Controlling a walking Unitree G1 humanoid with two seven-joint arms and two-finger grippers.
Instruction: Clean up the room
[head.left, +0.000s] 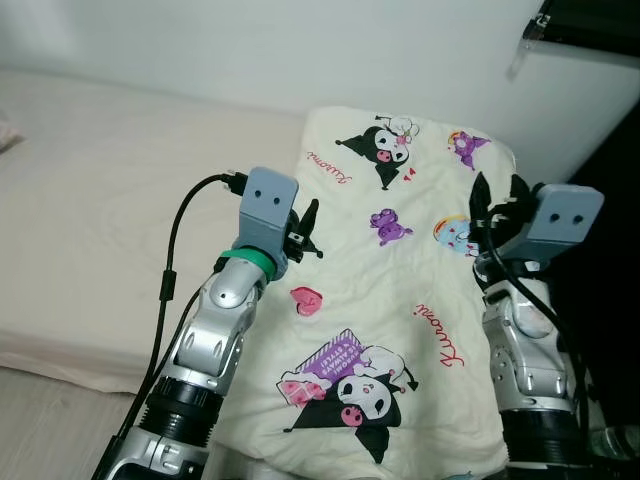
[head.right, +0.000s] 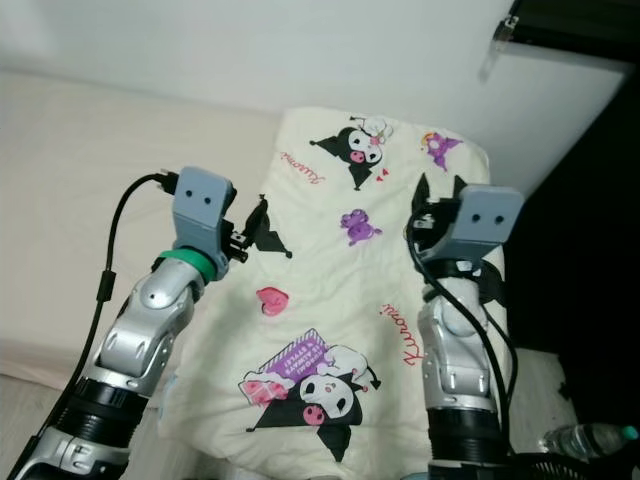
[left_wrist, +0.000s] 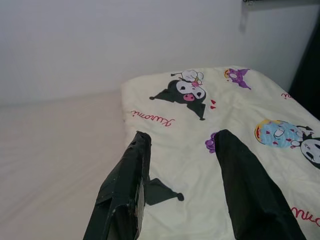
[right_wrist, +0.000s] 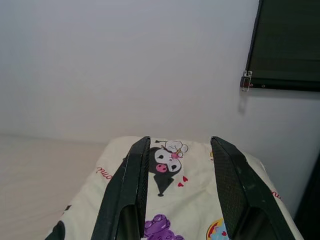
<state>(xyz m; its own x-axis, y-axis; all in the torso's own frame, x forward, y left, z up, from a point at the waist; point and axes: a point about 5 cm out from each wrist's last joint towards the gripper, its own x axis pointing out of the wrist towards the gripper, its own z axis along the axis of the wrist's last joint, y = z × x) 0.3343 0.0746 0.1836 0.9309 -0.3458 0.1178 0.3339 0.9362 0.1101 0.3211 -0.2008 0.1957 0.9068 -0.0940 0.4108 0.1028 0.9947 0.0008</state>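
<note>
A cream cartoon-printed folded blanket (head.left: 400, 290) lies on the right end of the pale bed (head.left: 90, 200), against the far white wall. Left gripper (left_wrist: 180, 165) and right gripper (right_wrist: 177, 165) hover above it, jaws released, holding nothing.

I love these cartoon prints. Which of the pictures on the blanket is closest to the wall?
The black-hooded character with the pink nose, printed at the far end of the blanket; one of the purple ones and the banner print sit nearer the robot.

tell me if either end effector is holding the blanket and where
Nothing is held. The left end effector and the right end effector both hover open above the cartoon-print blanket, with no fabric between their fingers.
</note>
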